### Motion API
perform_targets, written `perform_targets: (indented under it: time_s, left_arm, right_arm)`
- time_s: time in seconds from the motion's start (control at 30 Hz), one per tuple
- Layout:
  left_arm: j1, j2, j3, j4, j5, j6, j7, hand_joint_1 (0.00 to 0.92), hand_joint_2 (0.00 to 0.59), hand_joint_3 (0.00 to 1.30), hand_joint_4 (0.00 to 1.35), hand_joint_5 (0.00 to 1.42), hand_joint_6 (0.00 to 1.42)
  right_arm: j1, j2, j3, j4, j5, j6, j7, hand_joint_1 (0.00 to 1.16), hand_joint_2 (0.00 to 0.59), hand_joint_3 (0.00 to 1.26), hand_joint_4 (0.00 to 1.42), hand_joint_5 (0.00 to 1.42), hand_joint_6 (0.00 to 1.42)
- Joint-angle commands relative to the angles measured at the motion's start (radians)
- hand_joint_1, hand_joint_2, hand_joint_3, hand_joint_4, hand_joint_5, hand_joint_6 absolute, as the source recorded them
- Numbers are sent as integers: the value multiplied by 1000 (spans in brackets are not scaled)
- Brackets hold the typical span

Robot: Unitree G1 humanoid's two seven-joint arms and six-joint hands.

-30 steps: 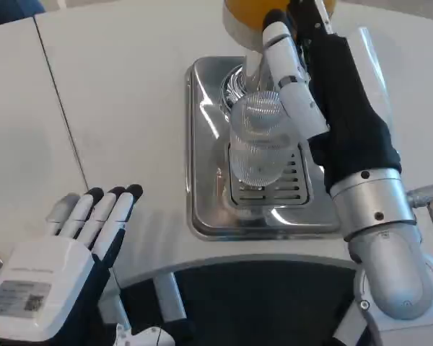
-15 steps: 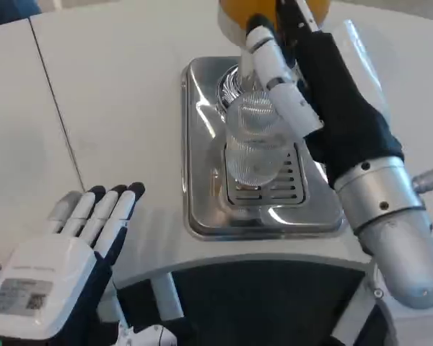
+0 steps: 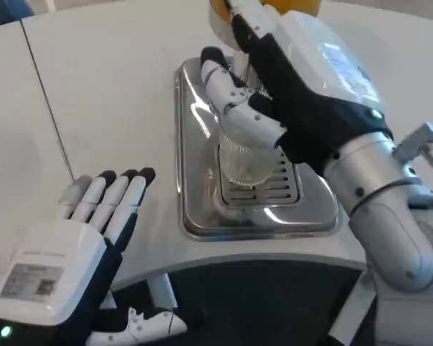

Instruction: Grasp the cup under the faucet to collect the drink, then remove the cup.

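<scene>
Head view shows the right hand [image 3: 289,108] open above the clear cup [image 3: 244,162] on the metal tray [image 3: 195,216], left hand [image 3: 79,238] flat and empty at 8 o'clock; a loose hold could tip the cup.

One cup [image 3: 243,160] stands on one steel tray [image 3: 195,173] (its slotted grate sits under the cup). One orange dispenser [image 3: 224,9] rises at the tray's far end. Two hands: the right [image 3: 289,94] over the tray, the left [image 3: 72,245] to its left.
</scene>
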Motion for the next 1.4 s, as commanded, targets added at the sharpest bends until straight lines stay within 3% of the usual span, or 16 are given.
perform_targets:
  time_s: [0.03, 0.3, 0.73, 1.13, 1.4]
  left_arm:
    - [-13, -17, -19, 28, 22, 4, 10, 0, 1, 0, 0, 0, 0]
    - [-107, -60, -40, 108, 47, 41, 40, 0, 1, 0, 0, 0, 0]
    - [-267, -72, -93, 243, 51, 61, 97, 44, 13, 0, 0, 0, 0]
    - [-346, -102, -151, 276, 49, 90, 96, 46, 16, 0, 0, 0, 0]
    - [-390, -128, -193, 299, 55, 114, 91, 46, 16, 0, 0, 0, 0]
  right_arm:
    - [-17, 13, 29, 15, -99, 10, 124, 0, 572, 45, 0, 0, 0]
    - [-27, 67, -9, 9, -221, -14, 238, 0, 576, 34, 0, 0, 0]
    - [-2, 131, -47, -10, -316, -108, 307, 0, 569, 31, 0, 0, 0]
    - [15, 168, -89, -3, -356, -173, 353, 0, 583, 69, 0, 0, 0]
    - [24, 187, -116, -5, -357, -194, 343, 0, 583, 77, 0, 0, 0]
